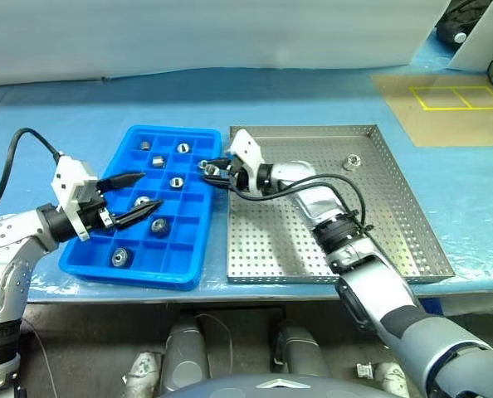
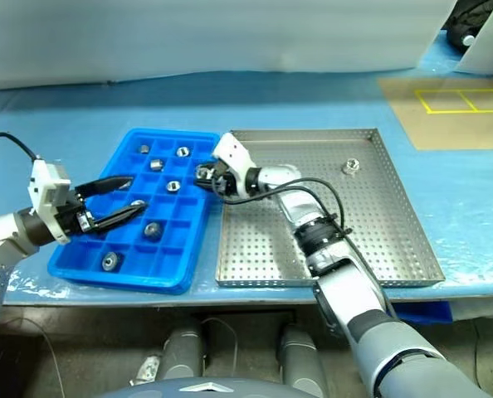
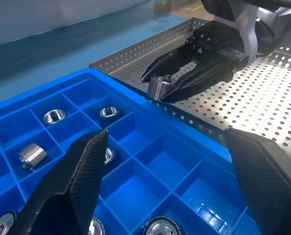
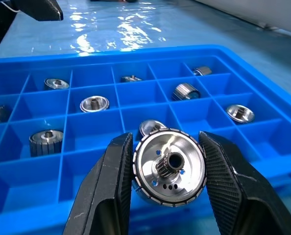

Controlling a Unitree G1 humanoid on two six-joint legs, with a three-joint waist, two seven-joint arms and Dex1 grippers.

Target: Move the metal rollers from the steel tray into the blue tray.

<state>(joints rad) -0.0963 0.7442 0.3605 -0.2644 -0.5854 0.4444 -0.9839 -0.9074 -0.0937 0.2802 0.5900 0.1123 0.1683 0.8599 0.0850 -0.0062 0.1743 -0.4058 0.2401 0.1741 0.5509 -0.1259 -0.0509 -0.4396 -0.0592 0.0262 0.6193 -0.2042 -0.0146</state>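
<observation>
The right claw (image 4: 167,169) holds a metal roller (image 4: 169,166) tight, and the blue tray (image 4: 111,129) lies just ahead of it and a little below.

— What are your arms looking like at the moment?

— My left gripper (image 1: 130,199) is showing two tapered black fingers (image 3: 72,181) with a woven carbon-like texture, mounted on a white block at the left of the frame. A black cable is looping up from it. My right gripper (image 1: 209,170) is wearing the same white housing, with a silver wrist and a thin black cable trailing along a grey and black forearm toward the lower right.
</observation>
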